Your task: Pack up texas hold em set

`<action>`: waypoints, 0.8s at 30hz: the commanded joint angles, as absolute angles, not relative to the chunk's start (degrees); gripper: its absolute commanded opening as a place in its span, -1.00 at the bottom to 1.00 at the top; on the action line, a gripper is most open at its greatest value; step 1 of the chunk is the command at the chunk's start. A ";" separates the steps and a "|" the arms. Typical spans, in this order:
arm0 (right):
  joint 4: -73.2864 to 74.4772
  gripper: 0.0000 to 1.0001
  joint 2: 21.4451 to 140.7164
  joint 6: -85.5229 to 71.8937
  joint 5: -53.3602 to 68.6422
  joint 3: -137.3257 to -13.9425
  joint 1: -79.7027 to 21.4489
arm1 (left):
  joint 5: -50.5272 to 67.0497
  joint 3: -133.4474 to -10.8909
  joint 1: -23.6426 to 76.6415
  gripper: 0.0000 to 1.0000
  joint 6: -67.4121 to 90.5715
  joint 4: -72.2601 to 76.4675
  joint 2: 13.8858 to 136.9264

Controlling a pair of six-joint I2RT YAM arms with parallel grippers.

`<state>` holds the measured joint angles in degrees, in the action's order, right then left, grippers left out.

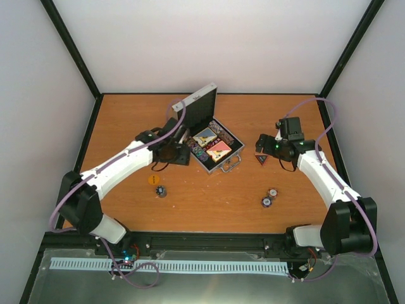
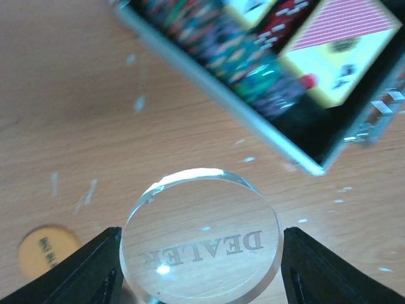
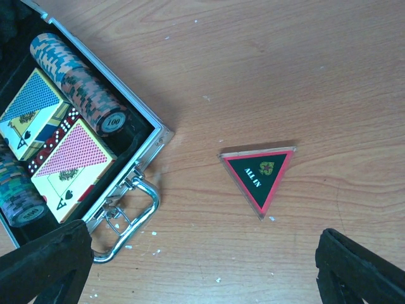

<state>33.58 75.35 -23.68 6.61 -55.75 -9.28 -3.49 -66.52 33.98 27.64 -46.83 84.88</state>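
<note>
The silver case point(image 1: 235, 149) lies open mid-table with its lid point(image 1: 199, 106) upright. Chip rows point(image 3: 76, 79) and two card boxes point(image 3: 69, 158) sit inside it. My left gripper point(image 1: 172, 152) is just left of the case, shut on a clear round disc marked DEALER point(image 2: 202, 237), which sits between both fingers point(image 2: 95, 269). My right gripper point(image 1: 262, 149) is open right of the case, above the dark triangular ALL IN token point(image 3: 261, 172), which lies flat on the table, also seen from above point(image 1: 262, 160). The case handle point(image 3: 130, 218) points toward it.
An orange disc point(image 1: 154, 180) lies left of centre and also shows in the left wrist view point(image 2: 47, 252). A small chip stack point(image 1: 162, 190) stands beside it. Two more chip piles point(image 1: 269, 197) lie at the front right. Black frame posts border the table.
</note>
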 commanded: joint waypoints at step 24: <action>32.88 0.91 74.79 -24.28 2.72 -59.75 -8.53 | -6.73 -115.20 34.51 0.09 10.55 -51.64 128.63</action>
<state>33.21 73.32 -24.69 4.19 -57.47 -9.08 -6.85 -111.53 36.86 13.43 -50.76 127.28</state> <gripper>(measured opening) 0.956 0.644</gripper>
